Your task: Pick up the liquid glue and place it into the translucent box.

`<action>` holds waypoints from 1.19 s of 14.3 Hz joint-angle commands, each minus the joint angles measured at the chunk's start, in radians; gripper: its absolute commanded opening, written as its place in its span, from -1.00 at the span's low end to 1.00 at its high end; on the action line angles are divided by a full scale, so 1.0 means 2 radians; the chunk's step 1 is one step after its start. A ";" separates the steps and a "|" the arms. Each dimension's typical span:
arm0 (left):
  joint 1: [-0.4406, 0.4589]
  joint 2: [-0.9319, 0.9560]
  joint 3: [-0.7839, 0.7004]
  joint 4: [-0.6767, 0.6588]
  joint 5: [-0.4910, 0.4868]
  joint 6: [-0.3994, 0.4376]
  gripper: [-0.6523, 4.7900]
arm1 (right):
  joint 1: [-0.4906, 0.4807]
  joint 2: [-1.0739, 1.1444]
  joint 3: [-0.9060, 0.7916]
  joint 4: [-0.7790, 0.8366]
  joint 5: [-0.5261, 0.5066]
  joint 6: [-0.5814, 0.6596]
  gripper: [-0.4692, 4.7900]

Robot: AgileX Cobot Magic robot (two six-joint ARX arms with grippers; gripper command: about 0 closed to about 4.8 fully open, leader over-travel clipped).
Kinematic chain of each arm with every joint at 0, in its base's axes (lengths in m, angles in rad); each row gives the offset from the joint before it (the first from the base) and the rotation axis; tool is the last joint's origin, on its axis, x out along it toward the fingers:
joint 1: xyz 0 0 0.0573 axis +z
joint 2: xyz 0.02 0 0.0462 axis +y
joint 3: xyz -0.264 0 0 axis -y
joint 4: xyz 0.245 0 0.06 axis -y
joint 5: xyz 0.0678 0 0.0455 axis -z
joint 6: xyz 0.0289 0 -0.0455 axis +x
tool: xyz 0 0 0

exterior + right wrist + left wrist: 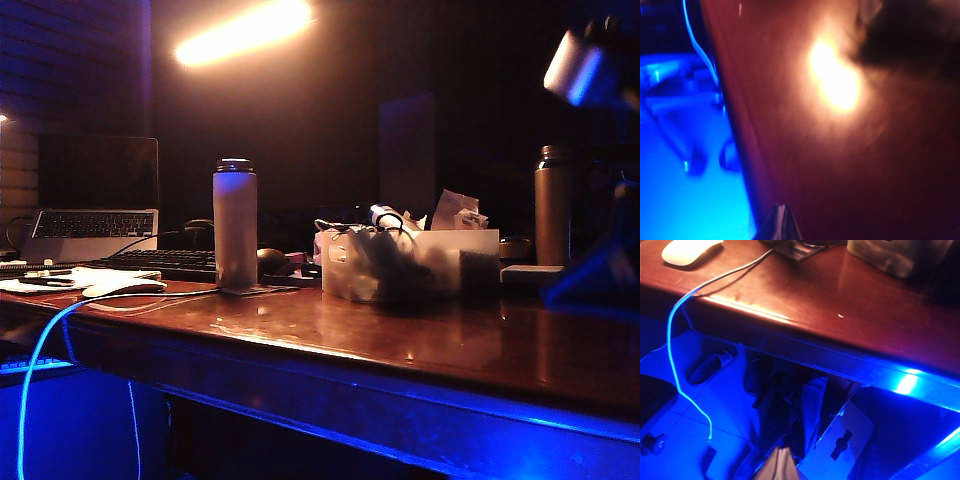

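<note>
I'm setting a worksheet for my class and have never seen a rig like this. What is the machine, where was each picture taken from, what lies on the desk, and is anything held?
It is a two-armed robot, and each arm ends in a two-finger pincer. One picture comes from a fixed camera facing the table. The other two come from cameras on the wrists.

On the table stand a white flask, a translucent box, a brownish metal bottle, a laptop and a keyboard. The slim tube lying on top of the box's contents looks like the liquid glue.

The left pincer hangs off the table's front edge and the right pincer is above the table's edge. Both are shut and empty.
</note>
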 commanded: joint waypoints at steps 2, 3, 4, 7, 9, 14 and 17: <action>0.000 0.000 0.001 0.003 0.002 0.000 -0.78 | -0.085 -0.078 -0.001 -0.037 -0.079 -0.002 -0.83; 0.000 0.000 0.001 0.003 0.002 0.000 -0.78 | -0.120 -0.098 -0.001 -0.043 -0.102 -0.002 -0.83; 0.000 0.000 0.001 0.003 0.002 0.000 -0.78 | -0.151 -0.113 -0.001 -0.046 -0.115 -0.002 -0.83; 0.000 0.000 0.001 0.003 0.002 0.000 -0.78 | -0.223 -0.159 -0.006 -0.057 -0.166 -0.002 -0.83; 0.000 0.000 0.001 0.003 0.002 0.000 -0.78 | -0.249 -0.215 -0.025 -0.070 -0.171 -0.002 -0.83; 0.000 0.000 0.001 0.003 0.002 0.000 -0.78 | -0.260 -0.285 -0.025 -0.113 -0.168 -0.002 -0.83; 0.000 0.000 0.001 0.003 0.002 0.000 -0.78 | -0.267 -0.297 -0.025 -0.117 -0.153 -0.002 -0.83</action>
